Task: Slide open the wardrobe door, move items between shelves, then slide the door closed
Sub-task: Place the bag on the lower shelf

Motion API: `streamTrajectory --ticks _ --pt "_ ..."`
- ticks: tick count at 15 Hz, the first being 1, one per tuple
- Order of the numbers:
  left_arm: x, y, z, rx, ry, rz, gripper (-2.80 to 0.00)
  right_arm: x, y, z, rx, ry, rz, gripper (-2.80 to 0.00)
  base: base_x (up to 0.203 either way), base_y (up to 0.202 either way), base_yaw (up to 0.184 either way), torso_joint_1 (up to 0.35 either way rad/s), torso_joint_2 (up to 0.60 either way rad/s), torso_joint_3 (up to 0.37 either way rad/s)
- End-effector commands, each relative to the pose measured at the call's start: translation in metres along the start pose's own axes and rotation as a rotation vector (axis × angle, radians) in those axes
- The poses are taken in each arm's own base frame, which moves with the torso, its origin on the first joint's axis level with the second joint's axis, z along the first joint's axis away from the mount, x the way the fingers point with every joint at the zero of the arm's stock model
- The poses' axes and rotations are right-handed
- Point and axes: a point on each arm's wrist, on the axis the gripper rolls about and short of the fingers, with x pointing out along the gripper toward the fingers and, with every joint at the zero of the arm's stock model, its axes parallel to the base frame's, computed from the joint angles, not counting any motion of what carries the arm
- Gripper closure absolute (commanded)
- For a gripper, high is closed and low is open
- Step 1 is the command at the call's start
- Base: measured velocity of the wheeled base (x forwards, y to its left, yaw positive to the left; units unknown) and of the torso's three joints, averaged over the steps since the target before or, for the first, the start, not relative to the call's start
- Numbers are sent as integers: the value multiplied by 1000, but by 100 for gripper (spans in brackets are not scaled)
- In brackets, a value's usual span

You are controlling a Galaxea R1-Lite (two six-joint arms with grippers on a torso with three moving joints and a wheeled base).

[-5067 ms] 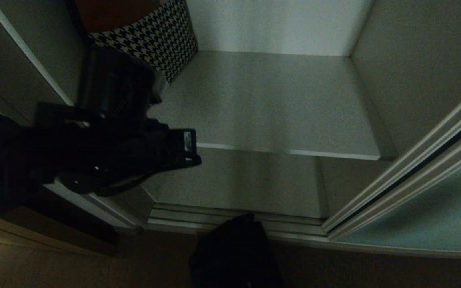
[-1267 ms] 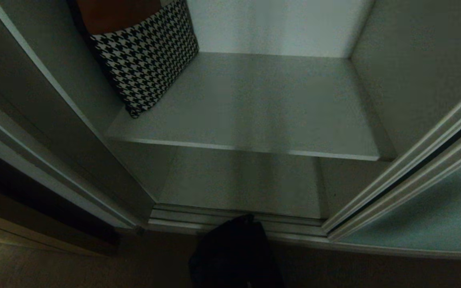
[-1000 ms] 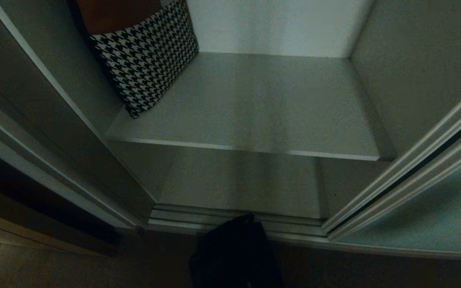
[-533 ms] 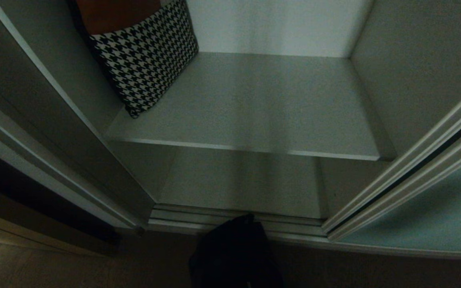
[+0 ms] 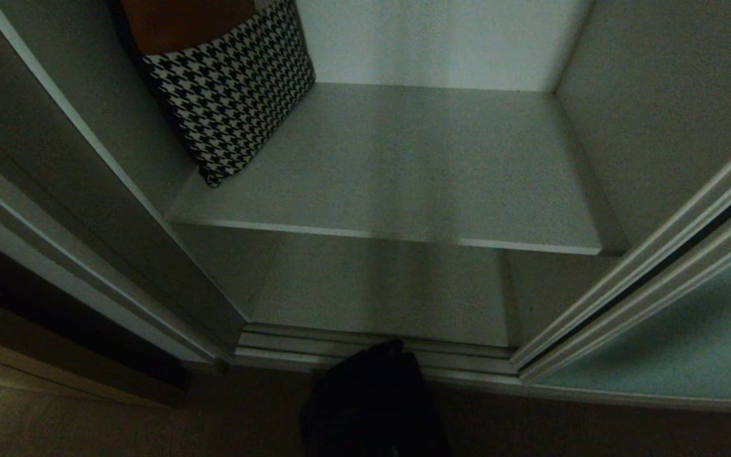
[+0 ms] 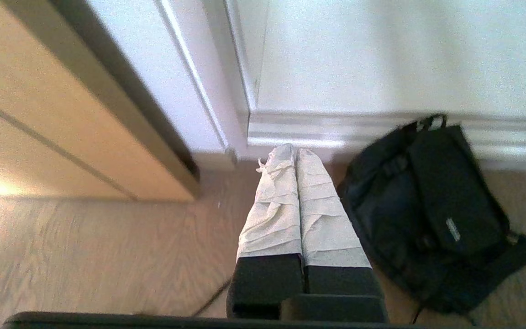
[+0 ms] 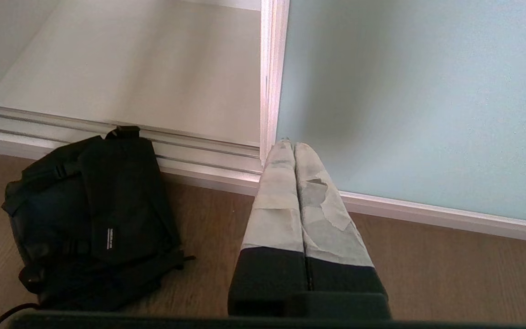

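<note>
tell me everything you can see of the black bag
The black bag is soft dark fabric with a front flap bearing a small white tag, a buckled strap across one side and a loop at its top. It lies slumped on the wood floor, its top against the wardrobe's bottom track. Nothing grips it.

The wardrobe stands open: the door (image 5: pixel 689 343) is slid to the right. The shelf (image 5: pixel 403 165) is bare except for a houndstooth cushion (image 5: pixel 232 89) in its left rear corner. A black bag (image 5: pixel 372 406) on the floor lies against the track below the shelf.
</note>
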Motion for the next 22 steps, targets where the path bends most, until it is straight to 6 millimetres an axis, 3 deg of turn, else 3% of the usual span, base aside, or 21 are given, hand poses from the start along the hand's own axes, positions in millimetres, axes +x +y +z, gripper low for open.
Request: streamTrajectory --ticks 1,22 --pt "-2 0 -1 9 -28 5 0 0 0 0 0 1 1 0 0 0 0 0 0 0" --pt "-2 0 -2 1 -27 5 0 0 0 0 0 1 1 0 -4 0 0 0 0 0"
